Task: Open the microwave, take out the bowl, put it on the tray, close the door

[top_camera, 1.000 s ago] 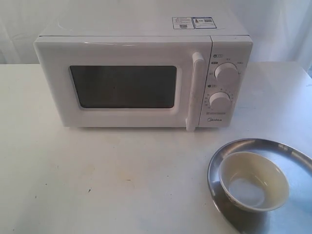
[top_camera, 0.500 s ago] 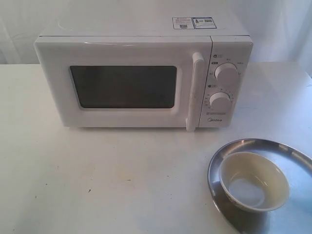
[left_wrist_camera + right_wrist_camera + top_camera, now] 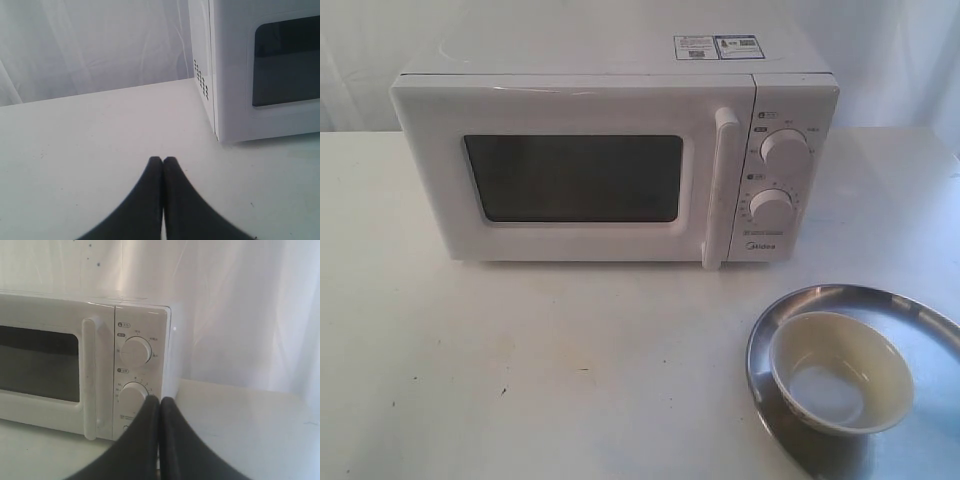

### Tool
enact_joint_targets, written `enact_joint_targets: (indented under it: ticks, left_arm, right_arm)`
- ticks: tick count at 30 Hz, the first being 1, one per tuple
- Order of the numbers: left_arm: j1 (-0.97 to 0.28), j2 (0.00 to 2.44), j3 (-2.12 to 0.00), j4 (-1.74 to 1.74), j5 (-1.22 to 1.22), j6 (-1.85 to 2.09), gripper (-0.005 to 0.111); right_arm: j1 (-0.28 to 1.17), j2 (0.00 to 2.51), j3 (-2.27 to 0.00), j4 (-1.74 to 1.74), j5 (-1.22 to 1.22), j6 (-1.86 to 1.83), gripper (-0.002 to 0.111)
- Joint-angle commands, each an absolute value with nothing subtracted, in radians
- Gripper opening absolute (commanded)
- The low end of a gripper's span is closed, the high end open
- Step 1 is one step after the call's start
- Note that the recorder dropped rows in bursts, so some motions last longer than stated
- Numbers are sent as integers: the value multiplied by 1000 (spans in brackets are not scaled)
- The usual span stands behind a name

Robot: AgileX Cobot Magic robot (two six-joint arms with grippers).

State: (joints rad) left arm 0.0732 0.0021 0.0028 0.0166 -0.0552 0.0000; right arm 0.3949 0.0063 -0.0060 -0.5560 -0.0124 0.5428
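Observation:
The white microwave (image 3: 610,150) stands at the back of the table with its door (image 3: 570,175) closed and the vertical bar handle (image 3: 718,185) beside the two dials. At the front right, the cream bowl (image 3: 840,372) sits upright on the silver tray (image 3: 920,320). Neither arm shows in the exterior view. My left gripper (image 3: 163,160) is shut with nothing in it, high over the table, short of the microwave's (image 3: 260,70) left corner. My right gripper (image 3: 160,400) is shut and empty too, facing the dial panel (image 3: 137,380) and the handle (image 3: 90,377).
A white curtain hangs behind the table. The white tabletop (image 3: 520,370) stretches in front of the microwave and to its left. The tray runs past the exterior view's right and lower edges.

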Motion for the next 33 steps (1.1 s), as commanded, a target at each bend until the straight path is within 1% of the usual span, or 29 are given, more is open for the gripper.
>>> enact_joint_targets:
  ticks: [1, 7, 13, 24, 33]
  left_arm:
    - [69, 0, 0, 9, -59, 0, 0]
    - [69, 0, 0, 9, -59, 0, 0]
    - [69, 0, 0, 9, -59, 0, 0]
    - [69, 0, 0, 9, -59, 0, 0]
    - [69, 0, 0, 9, -59, 0, 0]
  right_arm:
    - [384, 0, 0, -152, -27, 142, 0]
    - [384, 0, 0, -114, 0, 124, 0]
    - [384, 0, 0, 99, 29, -93, 0]
    - [384, 0, 0, 90, 8, -73, 0]
    - [384, 0, 0, 10, 14, 23, 0]
